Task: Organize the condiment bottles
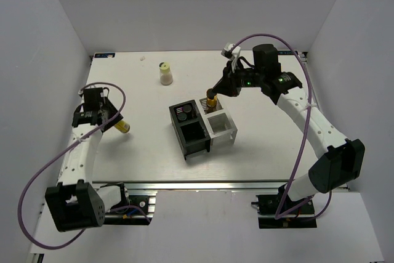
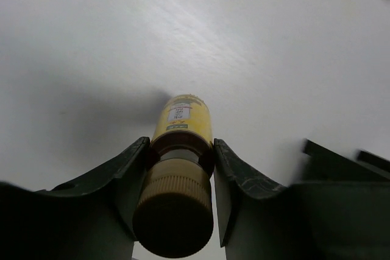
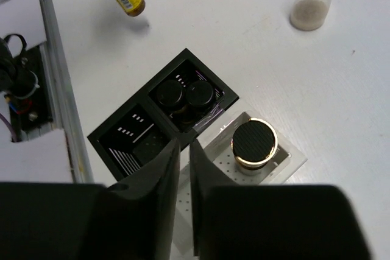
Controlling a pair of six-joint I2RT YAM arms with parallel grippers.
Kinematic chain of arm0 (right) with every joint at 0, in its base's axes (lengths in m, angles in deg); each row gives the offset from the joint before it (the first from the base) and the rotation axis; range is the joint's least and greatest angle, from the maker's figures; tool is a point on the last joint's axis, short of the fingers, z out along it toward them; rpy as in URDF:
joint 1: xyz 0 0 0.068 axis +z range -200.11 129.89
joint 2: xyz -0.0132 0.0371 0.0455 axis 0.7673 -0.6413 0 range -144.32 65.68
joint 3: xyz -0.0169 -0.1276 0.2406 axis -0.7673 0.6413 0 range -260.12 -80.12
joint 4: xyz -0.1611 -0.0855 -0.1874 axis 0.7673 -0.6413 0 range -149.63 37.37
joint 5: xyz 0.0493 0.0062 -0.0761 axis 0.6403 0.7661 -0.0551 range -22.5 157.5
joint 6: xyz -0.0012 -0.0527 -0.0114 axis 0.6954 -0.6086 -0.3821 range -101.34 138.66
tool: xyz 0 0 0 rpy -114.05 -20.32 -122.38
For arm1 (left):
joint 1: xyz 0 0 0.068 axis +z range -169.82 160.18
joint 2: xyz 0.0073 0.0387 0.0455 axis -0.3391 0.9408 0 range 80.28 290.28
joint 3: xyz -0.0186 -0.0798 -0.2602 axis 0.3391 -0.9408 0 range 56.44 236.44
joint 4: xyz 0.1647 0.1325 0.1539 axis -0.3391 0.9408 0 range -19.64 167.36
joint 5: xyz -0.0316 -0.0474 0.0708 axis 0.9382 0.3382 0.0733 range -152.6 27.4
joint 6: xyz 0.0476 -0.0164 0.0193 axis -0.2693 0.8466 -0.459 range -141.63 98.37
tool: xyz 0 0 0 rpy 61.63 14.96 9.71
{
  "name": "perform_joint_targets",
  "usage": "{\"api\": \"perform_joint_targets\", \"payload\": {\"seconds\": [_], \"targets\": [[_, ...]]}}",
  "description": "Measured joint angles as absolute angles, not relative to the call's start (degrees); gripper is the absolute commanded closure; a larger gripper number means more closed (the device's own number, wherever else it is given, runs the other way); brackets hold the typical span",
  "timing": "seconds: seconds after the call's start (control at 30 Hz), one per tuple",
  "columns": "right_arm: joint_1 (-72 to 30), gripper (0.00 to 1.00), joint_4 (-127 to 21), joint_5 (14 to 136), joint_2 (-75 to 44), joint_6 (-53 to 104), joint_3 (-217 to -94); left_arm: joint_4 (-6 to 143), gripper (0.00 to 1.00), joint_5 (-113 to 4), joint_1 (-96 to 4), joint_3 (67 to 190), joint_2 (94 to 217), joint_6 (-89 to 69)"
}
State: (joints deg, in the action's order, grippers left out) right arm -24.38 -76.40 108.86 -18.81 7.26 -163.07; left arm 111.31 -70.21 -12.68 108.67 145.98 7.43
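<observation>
My left gripper [image 2: 181, 144] is shut on a yellow bottle [image 2: 181, 120] with a tan ribbed cap, its fingers pressed against both sides of the neck. It holds the bottle tilted over the table's left side [image 1: 122, 126]. My right gripper [image 3: 184, 144] hovers above the organizers, jaws almost together with nothing between them. Close by, a black-capped, gold-rimmed bottle [image 3: 254, 142] stands in the white organizer [image 3: 291, 159]. Two dark bottles [image 3: 183, 94] stand together in one cell of the black organizer [image 3: 122, 150]. A cream-white bottle [image 1: 165, 73] with a pale yellow cap stands alone farther back.
The black organizer [image 1: 198, 146] and the white organizer [image 1: 228, 132] sit side by side mid-table. An aluminium rail [image 1: 203, 184] runs along the near edge. White walls enclose the left, back and right sides.
</observation>
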Motion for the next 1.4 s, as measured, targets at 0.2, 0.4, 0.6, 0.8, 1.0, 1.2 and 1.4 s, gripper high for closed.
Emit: {"api": "perform_joint_targets", "payload": {"seconds": [0.2,0.4,0.6,0.8,1.0,1.2,1.4], "targets": [[-25.38,1.0,-76.42,108.82,-18.81,8.02,-163.16,111.97,1.0,-57.21,-17.76,116.04,138.98,5.53],[-26.85,1.0,-76.47,108.31,-18.81,8.42,-163.6,112.6,1.0,-49.14,-28.29,123.12,139.11,4.46],[-29.56,1.0,-76.47,107.68,-18.81,9.23,-164.82,114.39,1.0,-48.01,-44.18,130.44,146.43,4.04],[-32.66,1.0,-76.49,107.22,-18.79,9.66,-164.89,116.25,1.0,-49.16,-54.89,135.01,153.95,2.75],[-34.21,1.0,-76.53,106.83,-18.24,9.71,-164.6,118.22,1.0,-51.96,-56.77,135.01,156.42,1.62],[-34.3,1.0,-76.47,106.89,-17.04,9.73,-163.93,118.39,1.0,-55.15,-57.91,134.96,158.65,0.22],[-34.32,1.0,-76.47,106.89,-16.98,9.75,-163.56,118.33,1.0,-58.65,-61.32,134.94,163.29,-1.07]]}}
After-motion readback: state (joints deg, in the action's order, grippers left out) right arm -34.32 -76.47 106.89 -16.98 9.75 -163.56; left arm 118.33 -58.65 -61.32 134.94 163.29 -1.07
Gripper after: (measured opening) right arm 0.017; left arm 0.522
